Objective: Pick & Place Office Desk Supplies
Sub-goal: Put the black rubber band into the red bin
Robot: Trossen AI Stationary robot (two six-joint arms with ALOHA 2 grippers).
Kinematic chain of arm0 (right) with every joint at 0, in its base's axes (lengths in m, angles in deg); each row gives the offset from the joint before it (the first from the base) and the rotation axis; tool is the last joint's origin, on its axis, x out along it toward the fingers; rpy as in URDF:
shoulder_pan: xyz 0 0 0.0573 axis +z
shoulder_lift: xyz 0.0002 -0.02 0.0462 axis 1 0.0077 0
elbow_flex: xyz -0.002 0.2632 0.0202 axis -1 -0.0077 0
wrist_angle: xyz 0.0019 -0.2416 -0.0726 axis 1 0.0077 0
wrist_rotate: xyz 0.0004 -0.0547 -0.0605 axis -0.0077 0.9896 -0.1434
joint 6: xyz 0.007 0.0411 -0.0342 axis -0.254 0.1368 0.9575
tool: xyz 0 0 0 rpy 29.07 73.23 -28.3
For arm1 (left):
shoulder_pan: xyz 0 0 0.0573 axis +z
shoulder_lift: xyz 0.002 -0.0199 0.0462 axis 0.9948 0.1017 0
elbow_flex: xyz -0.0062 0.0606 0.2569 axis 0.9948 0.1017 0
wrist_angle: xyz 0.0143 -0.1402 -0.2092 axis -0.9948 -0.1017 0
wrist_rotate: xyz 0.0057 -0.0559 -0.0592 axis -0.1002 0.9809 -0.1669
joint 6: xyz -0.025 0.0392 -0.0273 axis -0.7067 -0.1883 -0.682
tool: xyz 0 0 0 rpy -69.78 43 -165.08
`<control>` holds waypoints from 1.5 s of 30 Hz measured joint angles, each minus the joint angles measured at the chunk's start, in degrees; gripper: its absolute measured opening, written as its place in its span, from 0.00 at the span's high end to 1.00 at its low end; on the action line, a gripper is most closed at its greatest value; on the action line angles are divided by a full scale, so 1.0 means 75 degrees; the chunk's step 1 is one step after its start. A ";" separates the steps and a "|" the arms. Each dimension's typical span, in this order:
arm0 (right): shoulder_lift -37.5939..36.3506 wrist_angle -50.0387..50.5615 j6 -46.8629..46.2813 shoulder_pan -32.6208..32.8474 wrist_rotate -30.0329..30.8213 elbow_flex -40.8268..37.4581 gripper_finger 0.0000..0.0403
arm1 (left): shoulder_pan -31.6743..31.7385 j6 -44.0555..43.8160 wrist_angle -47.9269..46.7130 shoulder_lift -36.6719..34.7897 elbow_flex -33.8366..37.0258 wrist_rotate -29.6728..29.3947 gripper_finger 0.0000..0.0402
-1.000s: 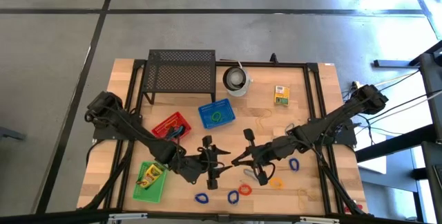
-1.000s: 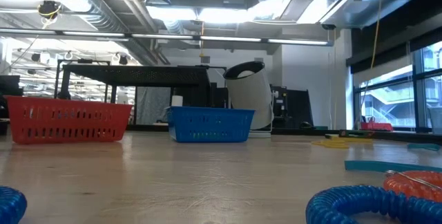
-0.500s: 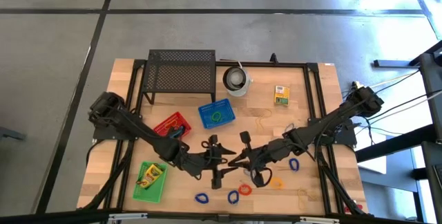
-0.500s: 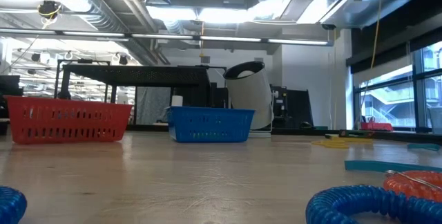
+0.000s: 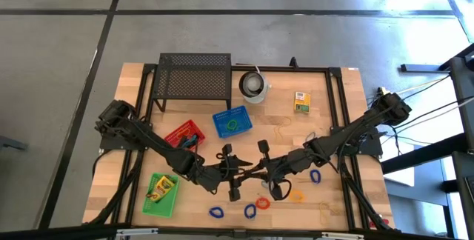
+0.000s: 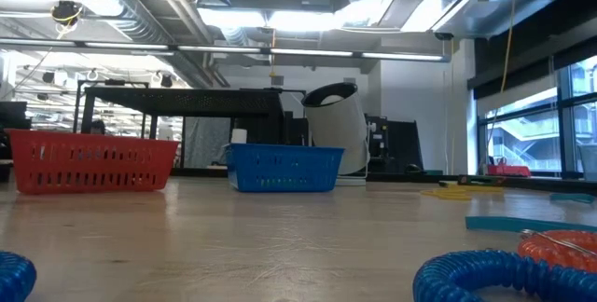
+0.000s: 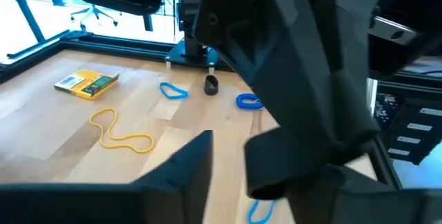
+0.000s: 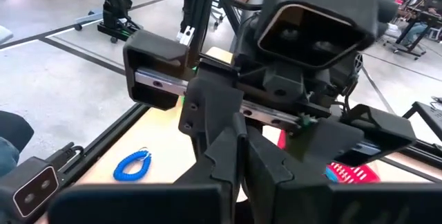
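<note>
Over the front middle of the table (image 5: 333,92), the left gripper (image 5: 243,171) is meeting the right gripper (image 5: 257,171) tip to tip, both hanging above the wood. A second ago they were already close together; since then the left arm has been sliding toward the right one, and its fingers (image 7: 195,160), which were spread wide, are now narrowing, with only a slim gap showing between them. The right gripper's fingers are pressed together, and whether anything thin is pinched there I cannot tell. To my eye this is looking like a hand-over between the arms, with the left one closing in to take whatever is offered.

Most supplies are waiting on the table: blue loops (image 5: 215,212), a red loop (image 5: 263,203) and an orange loop (image 5: 296,195) near the front edge, and a yellow box (image 5: 301,101) toward the back right. So the sorting is looking far from finished.
</note>
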 joint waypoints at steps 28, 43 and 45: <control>-0.1451 0.2935 -0.2441 -0.0351 -0.0065 -0.0003 0.45 | 0.0401 -0.1054 -0.2245 -0.0665 0.0003 0.0541 0.99; -0.2243 0.5310 -0.3843 0.0114 -0.0060 -0.0003 0.46 | 0.1195 -0.6007 -1.0265 -0.1480 0.0003 0.1641 0.99; -0.2241 0.5478 -0.3998 0.0124 -0.0058 -0.0006 0.47 | 0.1215 -0.6512 -1.1035 -0.1475 0.0033 0.1976 0.99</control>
